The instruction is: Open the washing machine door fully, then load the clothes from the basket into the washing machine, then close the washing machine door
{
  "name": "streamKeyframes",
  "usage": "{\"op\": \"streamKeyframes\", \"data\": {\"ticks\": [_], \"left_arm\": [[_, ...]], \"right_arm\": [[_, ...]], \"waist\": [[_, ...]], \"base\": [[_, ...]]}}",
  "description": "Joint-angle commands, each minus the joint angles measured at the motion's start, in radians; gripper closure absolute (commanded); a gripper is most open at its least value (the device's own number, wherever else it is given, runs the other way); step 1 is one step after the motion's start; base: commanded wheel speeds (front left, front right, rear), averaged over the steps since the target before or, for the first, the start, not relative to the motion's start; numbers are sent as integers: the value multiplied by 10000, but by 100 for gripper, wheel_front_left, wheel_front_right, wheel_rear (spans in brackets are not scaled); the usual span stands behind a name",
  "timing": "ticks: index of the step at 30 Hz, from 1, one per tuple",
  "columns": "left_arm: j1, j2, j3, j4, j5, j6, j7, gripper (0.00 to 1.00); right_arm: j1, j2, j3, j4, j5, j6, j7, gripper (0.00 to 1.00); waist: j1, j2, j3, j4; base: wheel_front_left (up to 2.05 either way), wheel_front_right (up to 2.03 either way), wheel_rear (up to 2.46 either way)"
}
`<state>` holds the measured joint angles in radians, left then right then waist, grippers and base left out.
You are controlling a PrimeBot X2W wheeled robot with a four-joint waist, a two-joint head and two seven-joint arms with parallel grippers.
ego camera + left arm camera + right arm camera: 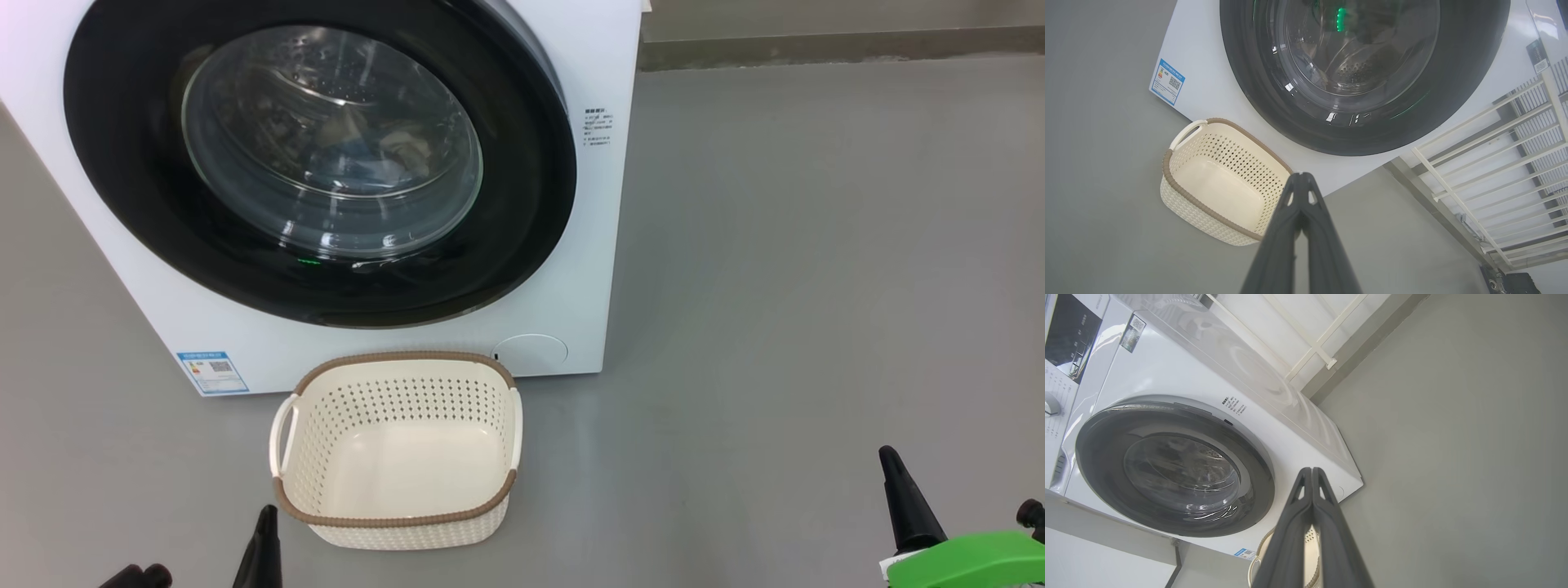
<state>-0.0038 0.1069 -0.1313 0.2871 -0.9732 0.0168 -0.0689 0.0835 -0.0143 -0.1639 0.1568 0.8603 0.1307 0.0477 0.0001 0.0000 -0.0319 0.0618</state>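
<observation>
Washer (163, 327) stands on the grey floor (816, 245) and takes up the upper left of the head view; there is one machine. Its one door (522, 204), black-rimmed with a bulging glass bowl, lies closed against the white front. Behind the glass, pale and blue clothes (404, 151) show dimly in the drum. They are too blurred to count.

One basket (408, 535) sits on the floor just before the washer, below the door, with its cream bottom bare. Its far rim is near the one round cap (531, 353) low on the front. One blue sticker (212, 372) marks the washer's lower left corner.

There are two pairs of jaws, both low and clear of the door. The left jaws are pressed together and hold nothing. In the head view they rise just beside the basket's near left corner, and whether they touch it cannot be told. In the left wrist view the two left fingers (1278, 245) meet at the tips, which overlap the basket's rim, with the door above them. The right jaws are likewise pressed tip to tip and hold nothing. They stand at the lower right of the head view, well apart from basket and washer. In the right wrist view the right fingers (1290, 539) point toward the washer's lower front corner.
</observation>
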Motion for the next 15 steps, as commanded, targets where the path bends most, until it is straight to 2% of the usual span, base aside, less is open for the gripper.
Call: {"op": "streamKeyframes", "data": {"ticks": [1, 15], "left_arm": [[-503, 40, 264, -300, -220, -93, 44, 100], [-621, -87, 738, -326, -1574, -397, 429, 100]], "right_arm": [[-470, -211, 133, -199, 218, 1, 33, 100], [-787, -244, 214, 38, 1815, 1, 170, 100]], "waist": [[-1, 0, 6, -9], [-1, 0, 81, -142]], "base": [[0, 0, 0], [0, 0, 0]]}}
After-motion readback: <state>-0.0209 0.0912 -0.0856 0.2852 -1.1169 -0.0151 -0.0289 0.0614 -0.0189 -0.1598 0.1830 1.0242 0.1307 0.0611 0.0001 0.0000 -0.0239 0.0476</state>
